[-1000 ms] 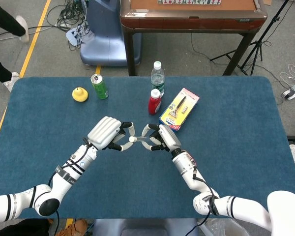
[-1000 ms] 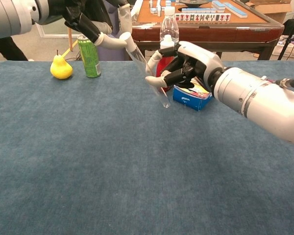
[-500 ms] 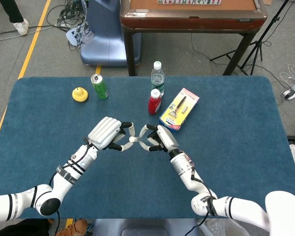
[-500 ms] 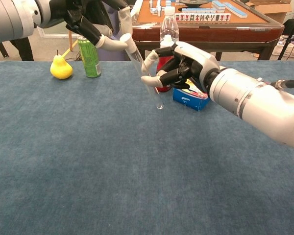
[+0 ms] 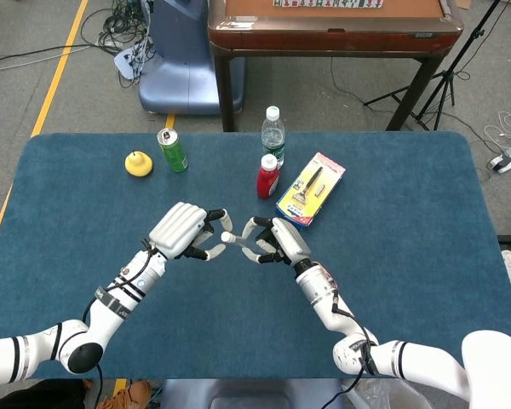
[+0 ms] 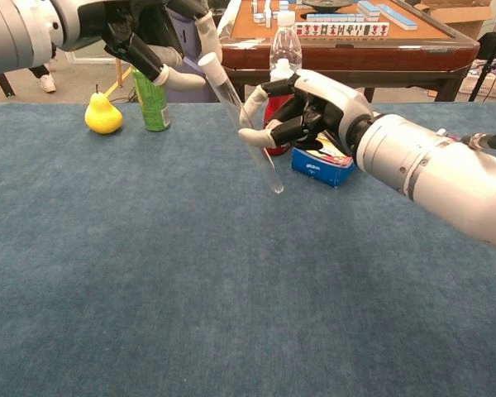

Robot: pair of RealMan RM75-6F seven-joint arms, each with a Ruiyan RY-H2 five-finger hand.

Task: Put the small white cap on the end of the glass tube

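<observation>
A blue-carpeted surface (image 5: 409, 256) stands before a wooden mahjong table (image 5: 332, 25), with cables on the grey floor behind. At the far side of the surface sit a yellow pear (image 6: 102, 115), a green can (image 6: 153, 103), a red bottle (image 5: 268, 176), a clear water bottle (image 5: 273, 135) and a flat packaged tool (image 5: 311, 189). Above the middle, the right hand (image 6: 310, 107) pinches the glass tube (image 6: 252, 141) near its midpoint, holding it tilted, lower end clear of the surface. The small white cap (image 6: 207, 59) sits on the tube's upper end. The left hand (image 6: 161, 41) is just beside that end with fingers curled; whether it touches the cap cannot be told.
</observation>
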